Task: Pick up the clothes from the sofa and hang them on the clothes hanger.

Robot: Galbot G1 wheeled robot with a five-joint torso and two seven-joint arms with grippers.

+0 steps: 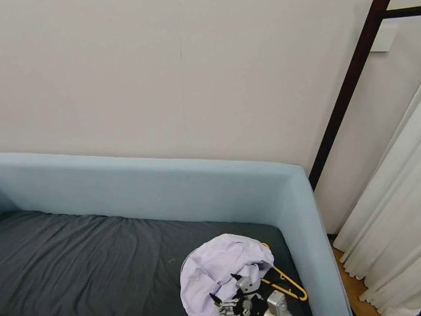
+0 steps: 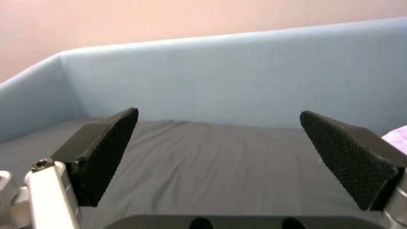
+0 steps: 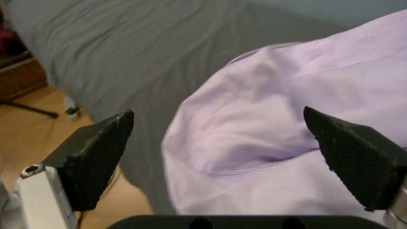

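Right pincer (image 3: 218, 113) hovers spread wide over the shirt (image 3: 286, 95), ready to straddle a fold; left pincer (image 2: 218, 112) idles, also spread, above the sofa (image 2: 222, 71).

No writing, label, brand mark, number or sign can be read on anything in the three views.
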